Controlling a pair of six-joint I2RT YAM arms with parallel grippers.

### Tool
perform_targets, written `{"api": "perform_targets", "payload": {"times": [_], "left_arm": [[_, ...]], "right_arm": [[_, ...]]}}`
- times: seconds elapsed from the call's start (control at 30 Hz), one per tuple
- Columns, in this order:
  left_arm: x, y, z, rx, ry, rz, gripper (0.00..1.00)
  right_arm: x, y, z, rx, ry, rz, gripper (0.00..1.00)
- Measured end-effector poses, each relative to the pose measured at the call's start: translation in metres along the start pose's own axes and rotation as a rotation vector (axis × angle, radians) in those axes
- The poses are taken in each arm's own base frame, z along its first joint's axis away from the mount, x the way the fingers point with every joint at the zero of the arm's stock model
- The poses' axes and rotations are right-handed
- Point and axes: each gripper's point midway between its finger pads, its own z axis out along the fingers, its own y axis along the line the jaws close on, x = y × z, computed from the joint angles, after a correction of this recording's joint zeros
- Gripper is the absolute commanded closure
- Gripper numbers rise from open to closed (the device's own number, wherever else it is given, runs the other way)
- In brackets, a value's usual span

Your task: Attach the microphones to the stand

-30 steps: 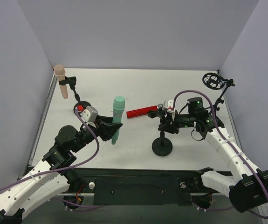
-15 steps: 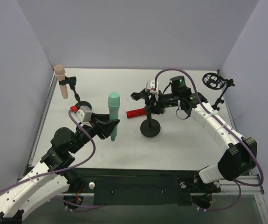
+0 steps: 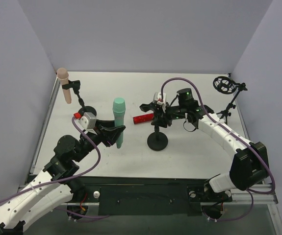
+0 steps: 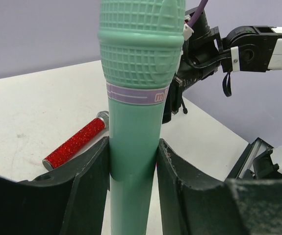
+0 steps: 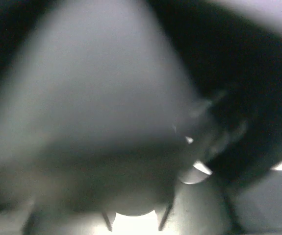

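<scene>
Top external view: your left gripper (image 3: 115,132) clamps the mint-green plastic microphone (image 3: 118,111), the right gripper (image 3: 153,108) at the black round-based stand (image 3: 157,142) unreadable; likely clip it next.

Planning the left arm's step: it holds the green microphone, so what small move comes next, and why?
Probably carry the mint green microphone rightward toward the top of the middle stand. The left end effector grips it upright, the right end effector is at that stand's top, and no microphone sits on it yet.
</scene>
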Motion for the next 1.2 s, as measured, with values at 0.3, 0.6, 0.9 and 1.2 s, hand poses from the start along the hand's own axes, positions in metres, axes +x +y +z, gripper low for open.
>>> {"api": "perform_targets", "payload": {"times": [0.3,0.6,0.9,1.2], "left_arm": [[0.000,-0.002,-0.002,0.013,-0.002,0.017,1.00],[0.012,-0.008,0.005,0.064,0.055,0.048,1.00],[-0.016,-0.033,0.024,0.170,0.108,0.100,1.00],[-0.078,-0.035,0.076,0.306,0.160,0.129,1.00]], "right_arm": [[0.019,0.012,-0.022,0.016,0.035,0.021,0.25],[0.031,0.019,-0.082,0.091,0.106,0.055,0.15],[-0.007,0.053,-0.149,0.111,0.240,-0.029,0.00],[-0.097,0.082,-0.185,0.099,0.142,-0.115,0.00]]}}
